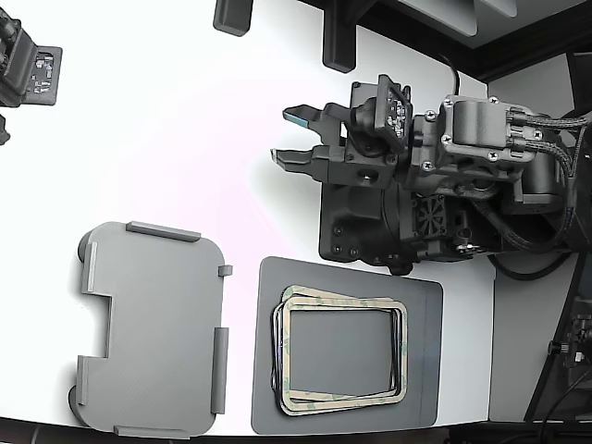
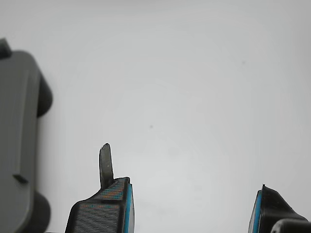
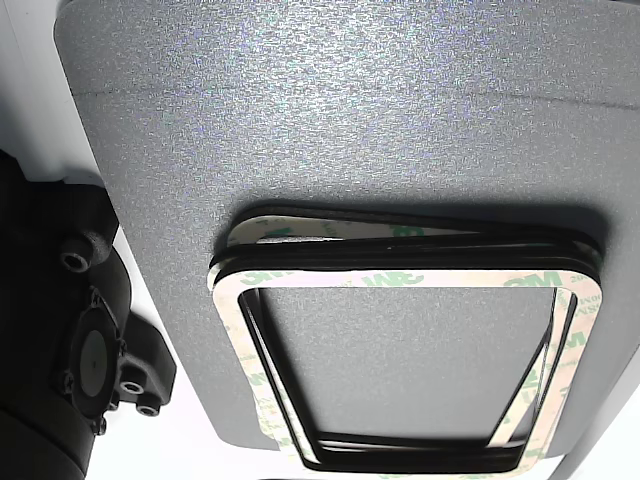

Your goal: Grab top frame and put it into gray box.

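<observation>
A stack of several tan frames with faint green print lies on a darker gray flat plate [image 1: 421,305]; the top frame [image 1: 342,401] is uppermost, hollow in the middle. It also shows close up in the other view [image 3: 232,330]. The light gray box [image 1: 153,328] sits at the exterior view's lower left, empty; its edge shows in the wrist view [image 2: 17,141]. My gripper [image 1: 287,137] is open and empty, hovering over bare white table above the plate, apart from both frames and box. Its fingertips [image 2: 114,201] show in the wrist view.
The white table [image 1: 185,120] spreads around everything. A black device [image 1: 28,69] sits at the exterior view's top left and dark objects [image 1: 338,42] stand along the far edge. The arm's body [image 1: 444,176] hangs over the table beside the plate.
</observation>
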Controlling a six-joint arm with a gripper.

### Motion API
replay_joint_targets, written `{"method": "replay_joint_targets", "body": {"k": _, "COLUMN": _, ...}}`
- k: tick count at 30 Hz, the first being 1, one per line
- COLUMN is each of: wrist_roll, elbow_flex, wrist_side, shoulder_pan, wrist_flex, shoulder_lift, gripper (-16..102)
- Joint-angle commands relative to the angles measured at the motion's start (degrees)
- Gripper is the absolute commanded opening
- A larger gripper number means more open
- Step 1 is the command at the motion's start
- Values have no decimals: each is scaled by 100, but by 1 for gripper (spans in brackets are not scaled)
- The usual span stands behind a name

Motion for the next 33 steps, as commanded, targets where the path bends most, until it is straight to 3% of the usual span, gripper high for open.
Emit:
{"method": "replay_joint_targets", "body": {"k": 1, "wrist_roll": 211, "elbow_flex": -176, "wrist_side": 290, "shoulder_pan": -70, "wrist_flex": -26, "shoulder_lift": -18, "gripper": 100}}
{"method": "replay_joint_targets", "body": {"k": 11, "wrist_roll": 211, "elbow_flex": -176, "wrist_side": 299, "shoulder_pan": -70, "wrist_flex": -35, "shoulder_lift": 18, "gripper": 100}}
{"method": "replay_joint_targets", "body": {"k": 16, "wrist_roll": 149, "elbow_flex": -738, "wrist_side": 229, "shoulder_pan": -53, "wrist_flex": 70, "shoulder_lift": -290, "gripper": 100}}
{"method": "replay_joint_targets", "body": {"k": 20, "wrist_roll": -378, "elbow_flex": -1090, "wrist_side": -229, "shoulder_pan": -9, "wrist_flex": 53, "shoulder_lift": -606, "gripper": 96}}
{"method": "replay_joint_targets", "body": {"k": 21, "wrist_roll": -756, "elbow_flex": -1204, "wrist_side": -360, "shoulder_pan": 53, "wrist_flex": 26, "shoulder_lift": -686, "gripper": 92}}
{"method": "replay_joint_targets", "body": {"k": 22, "wrist_roll": -1564, "elbow_flex": -1354, "wrist_side": -352, "shoulder_pan": 185, "wrist_flex": 105, "shoulder_lift": -809, "gripper": 98}}
{"method": "replay_joint_targets", "body": {"k": 26, "wrist_roll": -3551, "elbow_flex": -2118, "wrist_side": 185, "shoulder_pan": 870, "wrist_flex": 606, "shoulder_lift": -1424, "gripper": 100}}
{"method": "replay_joint_targets", "body": {"k": 30, "wrist_roll": -5194, "elbow_flex": -2962, "wrist_side": -105, "shoulder_pan": 1169, "wrist_flex": 1310, "shoulder_lift": -1934, "gripper": 99}}
{"method": "replay_joint_targets", "body": {"k": 33, "wrist_roll": -6275, "elbow_flex": -3252, "wrist_side": 35, "shoulder_pan": 1591, "wrist_flex": 1714, "shoulder_lift": -2171, "gripper": 97}}
